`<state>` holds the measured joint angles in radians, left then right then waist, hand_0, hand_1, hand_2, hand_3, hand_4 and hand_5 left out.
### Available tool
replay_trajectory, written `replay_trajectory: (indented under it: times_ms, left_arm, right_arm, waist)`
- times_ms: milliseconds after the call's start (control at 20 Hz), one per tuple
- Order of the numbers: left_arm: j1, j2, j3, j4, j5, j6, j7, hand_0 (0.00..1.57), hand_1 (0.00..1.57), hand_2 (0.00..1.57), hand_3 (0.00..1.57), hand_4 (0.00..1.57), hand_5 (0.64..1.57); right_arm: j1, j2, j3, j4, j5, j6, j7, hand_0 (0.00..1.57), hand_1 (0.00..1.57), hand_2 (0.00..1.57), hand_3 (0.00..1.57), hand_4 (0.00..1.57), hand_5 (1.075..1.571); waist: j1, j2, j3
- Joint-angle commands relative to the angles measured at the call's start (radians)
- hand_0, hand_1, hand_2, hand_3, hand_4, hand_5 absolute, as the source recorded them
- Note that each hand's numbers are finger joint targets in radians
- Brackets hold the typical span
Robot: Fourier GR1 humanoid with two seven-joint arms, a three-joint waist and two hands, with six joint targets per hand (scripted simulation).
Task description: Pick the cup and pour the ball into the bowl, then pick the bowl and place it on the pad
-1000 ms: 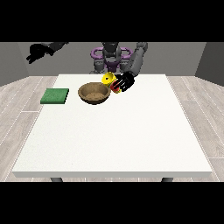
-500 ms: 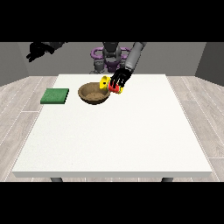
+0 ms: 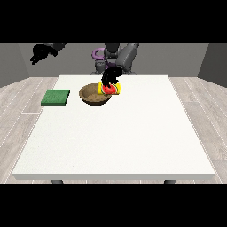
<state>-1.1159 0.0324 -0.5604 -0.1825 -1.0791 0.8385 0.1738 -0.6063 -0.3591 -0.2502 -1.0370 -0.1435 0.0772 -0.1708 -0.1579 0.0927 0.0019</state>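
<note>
A yellow cup with red on its outside is tipped on its side over the right rim of the brown bowl, its mouth facing the bowl. The hand at the view's right is curled round the cup from above. I see no ball. The green pad lies flat on the table left of the bowl. The hand at the view's left is raised high beyond the table's far left corner, holding nothing.
The white table stretches wide toward the camera in front of the bowl and pad. The robot's torso stands behind the far edge.
The hand with the cup has moved left and tipped the cup further over the bowl's rim. The raised hand has barely moved.
</note>
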Motion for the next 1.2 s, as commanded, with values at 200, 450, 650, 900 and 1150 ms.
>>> replay_trajectory:
  times_ms: [200,450,650,900,1150]
  left_arm:
    - [0.031,-0.031,-0.244,-0.019,-0.249,-0.18,0.234,1.52,1.52,1.57,1.57,1.5,1.185]
    - [-0.004,-0.032,-0.309,-0.085,-0.35,-0.271,0.32,1.53,1.53,1.57,1.57,1.49,1.183]
    - [0.053,-0.032,-0.332,-0.165,-0.389,-0.327,0.328,1.53,1.53,1.57,1.57,1.48,1.209]
    - [0.012,-0.032,-0.324,-0.281,-0.387,-0.469,0.286,1.53,1.53,1.57,1.57,1.47,1.22]
    - [-0.029,-0.032,-0.248,-0.301,-0.318,-0.389,0.227,1.53,1.53,1.57,1.57,1.51,1.18]
  right_arm:
    - [-0.065,0.049,0.038,0.061,0.009,0.015,-0.011,0.0,0.0,0.35,0.63,0.57,1.566]
    - [-0.079,0.026,0.015,0.092,0.014,0.009,-0.058,0.0,0.0,0.34,0.61,0.57,1.565]
    - [-0.02,0.01,-0.006,0.119,0.006,0.024,-0.085,0.0,0.0,0.38,0.66,0.58,1.565]
    - [-0.075,0.012,-0.017,0.142,0.002,-0.008,-0.051,0.0,0.0,0.34,0.6,0.58,1.564]
    - [-0.16,0.172,0.122,0.084,0.057,-0.043,-0.001,0.0,0.0,0.34,0.6,0.58,1.563]
  waist:
    - [-0.08,-0.009,-0.0003]
    - [-0.051,0.033,-0.0012]
    - [-0.023,-0.01,-0.0013]
    - [0.002,-0.021,-0.0013]
    - [0.081,0.003,-0.0028]
